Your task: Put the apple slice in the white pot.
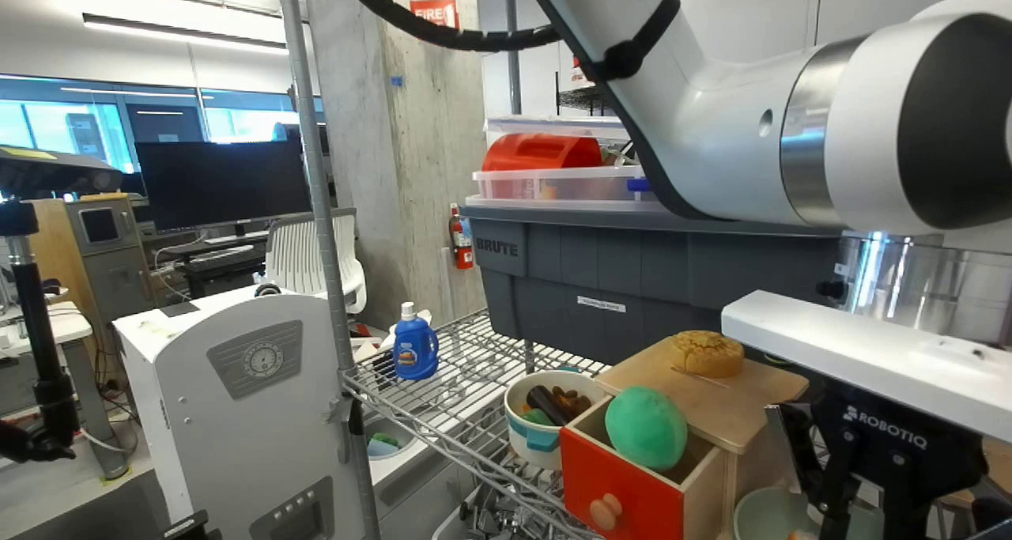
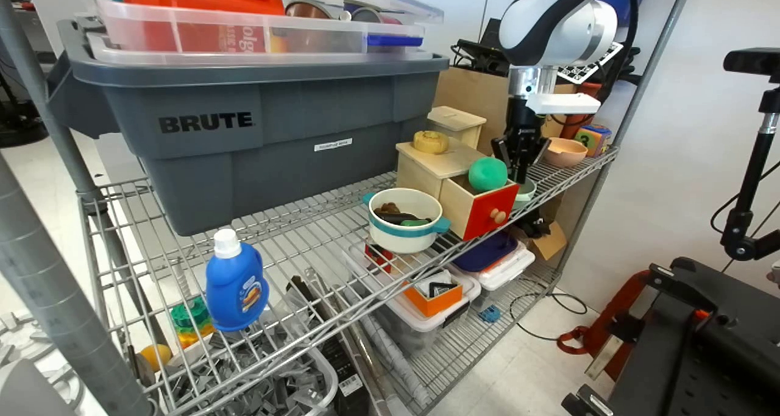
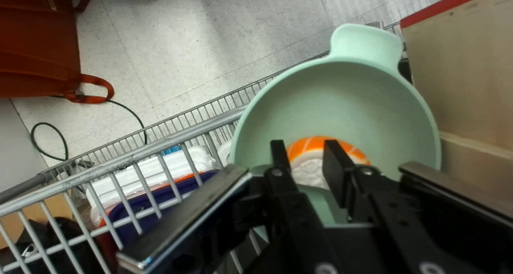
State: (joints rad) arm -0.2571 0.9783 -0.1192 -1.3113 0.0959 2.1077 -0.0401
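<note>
White pot (image 2: 399, 241), presumed destination: left of the wooden box (image 2: 420, 172) in an exterior view. Right of that box: the pale green bowl (image 2: 527, 192), with the apple slice (image 3: 308, 169) inside it, which shows clearly only in the wrist view.

Expected handling, by judgement: light moulded toy, fairly stiff, unlikely to break under a firm pinch. Taking the slice left to right: the left end is a rounded orange rim, smooth-looking and likely to slip if only nipped. The middle, with its pitted cream-white face, is rated the better hold. The right end is rim again; lying outside the pinch, it may let the piece swivel.

Position against the jaws, wrist view: 1 jaw stands at the slice's left end; the slice's middle shows through the narrow gap; the other jaw crosses in front of the slice, whose right end shows past it. The jaws stand part open and are judged to be above the apple slice, not closed on it. Whether the slice touches the bowl floor cannot be told.
</note>
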